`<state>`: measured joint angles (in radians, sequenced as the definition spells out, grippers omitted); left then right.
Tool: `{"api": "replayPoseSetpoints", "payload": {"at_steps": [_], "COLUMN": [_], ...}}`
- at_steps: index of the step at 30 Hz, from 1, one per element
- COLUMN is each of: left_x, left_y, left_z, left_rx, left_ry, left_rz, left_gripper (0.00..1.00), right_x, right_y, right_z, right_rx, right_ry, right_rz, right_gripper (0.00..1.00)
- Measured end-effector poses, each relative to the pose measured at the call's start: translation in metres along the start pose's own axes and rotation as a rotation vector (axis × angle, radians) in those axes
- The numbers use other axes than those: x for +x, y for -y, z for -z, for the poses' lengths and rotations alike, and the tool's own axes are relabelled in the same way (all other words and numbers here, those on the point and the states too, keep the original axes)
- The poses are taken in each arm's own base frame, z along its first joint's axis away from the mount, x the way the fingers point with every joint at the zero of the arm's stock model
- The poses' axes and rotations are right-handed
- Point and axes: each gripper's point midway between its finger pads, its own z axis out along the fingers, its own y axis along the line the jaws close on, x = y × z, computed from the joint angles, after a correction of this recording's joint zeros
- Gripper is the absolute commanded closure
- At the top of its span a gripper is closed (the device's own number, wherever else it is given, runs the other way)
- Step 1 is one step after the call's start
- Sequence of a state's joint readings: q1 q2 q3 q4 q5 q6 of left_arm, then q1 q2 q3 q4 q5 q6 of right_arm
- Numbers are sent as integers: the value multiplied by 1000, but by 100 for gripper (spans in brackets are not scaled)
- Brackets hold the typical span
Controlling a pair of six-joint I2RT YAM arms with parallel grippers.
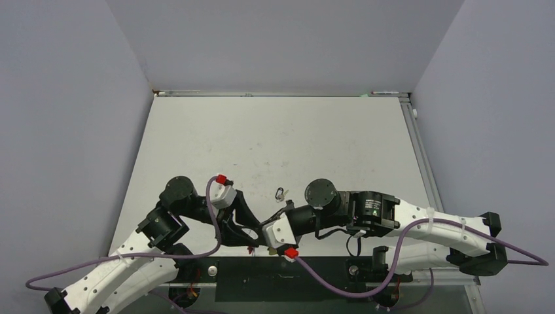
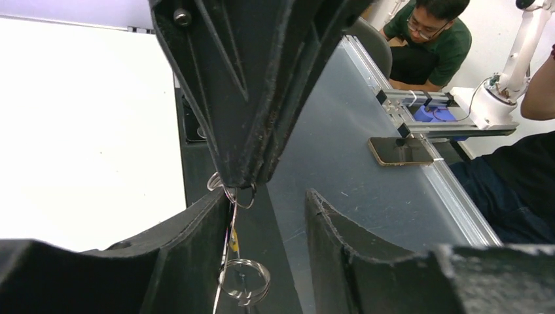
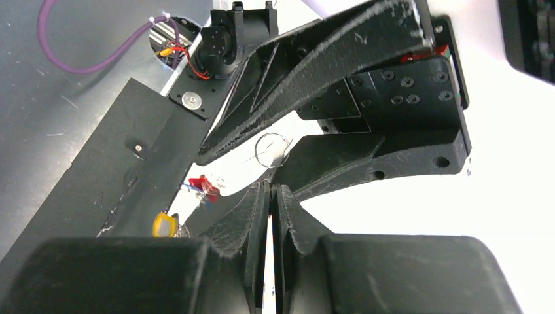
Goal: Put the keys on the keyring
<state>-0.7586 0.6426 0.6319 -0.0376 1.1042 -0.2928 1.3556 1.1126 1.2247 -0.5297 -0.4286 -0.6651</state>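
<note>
While both reach inward, left end effector (image 2: pixel 267 199) spread, right end effector (image 3: pixel 271 190) pinching keyring (image 2: pixel 232 219)

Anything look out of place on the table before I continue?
The silvery key on a black clip lies alone on the table, apart from both hands. The right hand, shut on the keyring, meets the open left hand over the near edge, where the red key and yellow key hang. Nothing looks damaged.

Overhead view evenly lit, soft shadows. In both wrist views the tabletop (image 2: pixel 78 131) blows out to featureless white; foreground slightly soft.
</note>
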Motion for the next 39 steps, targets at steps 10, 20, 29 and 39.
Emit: {"api": "replayPoseSetpoints", "payload": {"at_steps": [10,20,29,39], "left_x": [-3,-4,-6,-6], "left_y": [12,11,10,8], "left_z": [4,4,0,-2], "left_rx": [30,39,61,73], "left_ry": [61,91,106,107], "left_rz": [-127,-164,-137,-102], "left_gripper": [37,34,40,57], "right_x": [-4,-21,-29,-31], "right_y": [-11,-20,-13,-2], "right_z": [5,12,6,5], "right_rx": [6,33,57,102], "right_ry": [81,252,325,369], "right_rz": [5,-2,-13,-23], "right_gripper": [95,95,95,95]}}
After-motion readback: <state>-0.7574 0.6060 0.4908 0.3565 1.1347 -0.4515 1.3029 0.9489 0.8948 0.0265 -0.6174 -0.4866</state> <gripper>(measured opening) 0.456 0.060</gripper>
